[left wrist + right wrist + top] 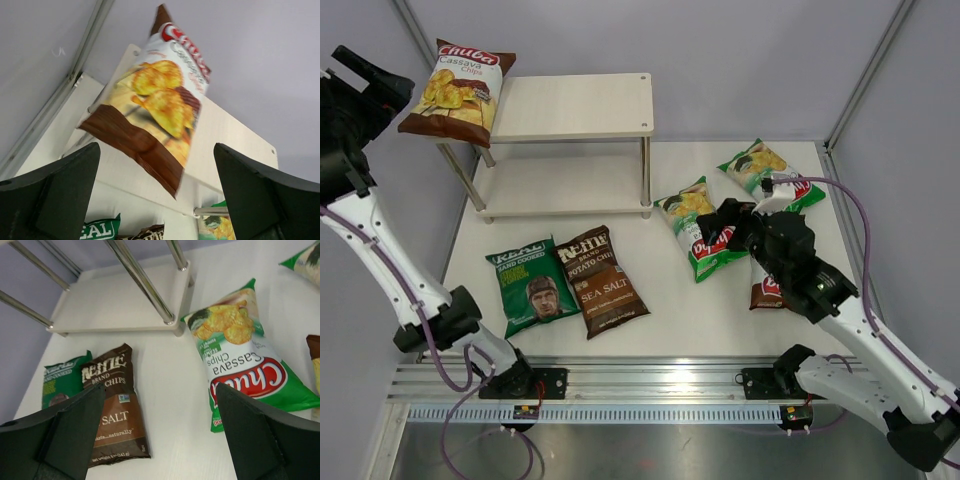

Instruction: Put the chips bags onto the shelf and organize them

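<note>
1. The left pincer (157,197) is spread wide at the far left, with nothing gripped.
2. A glossy brown bag (457,90), lettered "Chuba Cassava Chips", is seen tilted at the left end of the top board, overhanging its edge.
3. The shelf (580,105) is made of pale boards on thin metal legs.
4. On the white bench (660,300), a green face bag (533,285) marked "HAND COOKED" is laid flat, touching a dark brown bag (602,280) printed "KETTLE BRAND POTATO CHIPS, SEA SALT".
5. A green "Chuba Cassava Chips" bag (705,228) is laid right of the shelf, and the right pincer (160,437) is held wide and empty above it.
6. A second green bag (760,165) is seen farther right, and another brown bag (765,290) is partly hidden under the right arm.
</note>
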`<state>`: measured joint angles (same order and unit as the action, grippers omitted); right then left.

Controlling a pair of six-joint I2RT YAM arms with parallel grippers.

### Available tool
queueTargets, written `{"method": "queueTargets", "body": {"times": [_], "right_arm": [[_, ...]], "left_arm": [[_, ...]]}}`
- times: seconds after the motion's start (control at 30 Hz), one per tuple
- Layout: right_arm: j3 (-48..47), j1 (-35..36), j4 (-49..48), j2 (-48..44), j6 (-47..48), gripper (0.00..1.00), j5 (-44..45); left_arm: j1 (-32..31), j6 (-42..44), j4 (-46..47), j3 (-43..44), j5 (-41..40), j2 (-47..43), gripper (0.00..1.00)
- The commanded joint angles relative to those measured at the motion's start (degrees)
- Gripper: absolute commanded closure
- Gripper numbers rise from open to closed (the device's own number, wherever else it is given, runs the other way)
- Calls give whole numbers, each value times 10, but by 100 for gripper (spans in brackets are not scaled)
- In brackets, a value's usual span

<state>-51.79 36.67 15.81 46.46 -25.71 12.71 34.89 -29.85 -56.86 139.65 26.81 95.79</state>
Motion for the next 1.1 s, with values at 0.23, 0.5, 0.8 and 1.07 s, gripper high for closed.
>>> {"method": "queueTargets", "body": {"times": [0.23,0.5,0.8,1.07], "right_arm": [[-59,3,139,31,23,1,80],[-88,-140,236,101,-6,0,103],[3,-498,128,144,-65,1,-146],[39,-607,-24,269,-68,0,-234]], "left_arm": [[-418,141,-19,-73,-224,-143,1],[-648,100,140,-485,-314,-280,1],[-792,82,208,-733,-283,-363,1],[-806,126,173,-834,-193,-461,1]]}}
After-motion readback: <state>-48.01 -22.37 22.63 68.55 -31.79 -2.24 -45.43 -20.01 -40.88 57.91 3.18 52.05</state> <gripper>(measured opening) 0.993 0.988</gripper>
